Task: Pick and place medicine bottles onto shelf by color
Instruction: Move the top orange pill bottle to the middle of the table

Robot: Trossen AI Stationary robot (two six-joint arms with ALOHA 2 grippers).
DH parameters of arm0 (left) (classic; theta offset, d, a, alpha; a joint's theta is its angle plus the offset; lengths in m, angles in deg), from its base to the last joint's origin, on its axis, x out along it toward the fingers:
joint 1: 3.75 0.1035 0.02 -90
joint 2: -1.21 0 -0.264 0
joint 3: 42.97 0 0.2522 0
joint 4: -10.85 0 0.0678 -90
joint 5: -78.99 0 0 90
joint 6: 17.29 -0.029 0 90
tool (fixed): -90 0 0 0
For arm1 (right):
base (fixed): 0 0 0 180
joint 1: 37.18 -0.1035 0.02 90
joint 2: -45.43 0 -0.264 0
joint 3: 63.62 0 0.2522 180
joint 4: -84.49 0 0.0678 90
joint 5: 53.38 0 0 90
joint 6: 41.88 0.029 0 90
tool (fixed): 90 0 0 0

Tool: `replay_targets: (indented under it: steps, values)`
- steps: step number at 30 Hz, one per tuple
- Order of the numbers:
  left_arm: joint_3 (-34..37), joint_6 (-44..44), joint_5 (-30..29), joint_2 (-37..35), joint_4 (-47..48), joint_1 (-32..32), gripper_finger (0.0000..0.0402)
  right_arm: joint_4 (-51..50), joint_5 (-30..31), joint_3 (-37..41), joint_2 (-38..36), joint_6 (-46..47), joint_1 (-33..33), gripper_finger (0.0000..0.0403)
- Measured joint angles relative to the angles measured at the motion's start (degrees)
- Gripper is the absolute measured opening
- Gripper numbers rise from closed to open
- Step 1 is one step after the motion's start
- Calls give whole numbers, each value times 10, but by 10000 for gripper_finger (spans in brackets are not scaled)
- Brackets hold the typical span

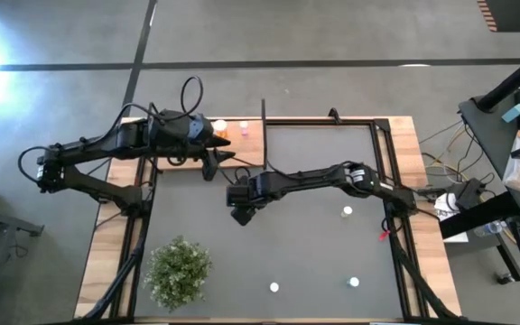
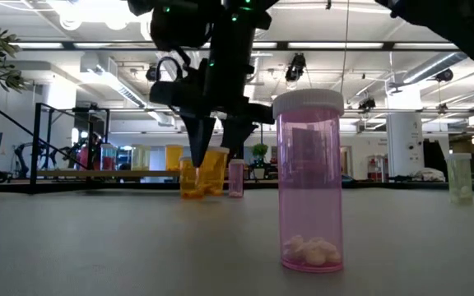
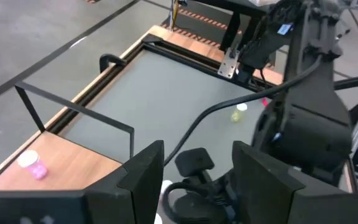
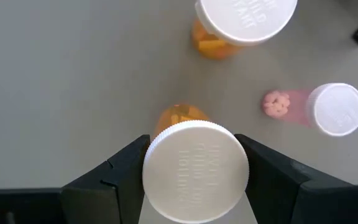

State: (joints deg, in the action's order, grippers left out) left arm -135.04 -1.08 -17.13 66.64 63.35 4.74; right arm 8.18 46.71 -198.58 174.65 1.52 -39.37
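The left end effector point(image 3: 194, 180) shows its two dark fingers point(image 3: 143, 177) standing apart, with nothing between them but a black cable. On the light-wood shelf point(image 3: 73, 158), a pink bottle point(image 3: 32, 164) with a white cap stands near a thin black rod point(image 3: 73, 106). Out on the grey worktop point(image 3: 166, 93) stands a pale yellow bottle point(image 3: 238, 112), just beside the other dark arm point(image 3: 303, 112).

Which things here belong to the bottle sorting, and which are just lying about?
Job: orange bottle at the right gripper, second orange bottle, pink bottle, shelf, left gripper idle by the shelf.
Lying about: green plant.
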Motion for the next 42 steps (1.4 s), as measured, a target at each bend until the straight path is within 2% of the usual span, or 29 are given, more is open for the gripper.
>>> replay_targets:
  steps: [10,35,42]
  values:
    - [3,0,0,0,-1,0,174,-16,-24,-33,29,-3,12,215]
    - [26,16,-1,0,-8,0,174,-10,-25,-32,31,-19,21,215]
    - [26,17,-1,0,-8,0,174,-10,-23,-32,31,1,25,241]
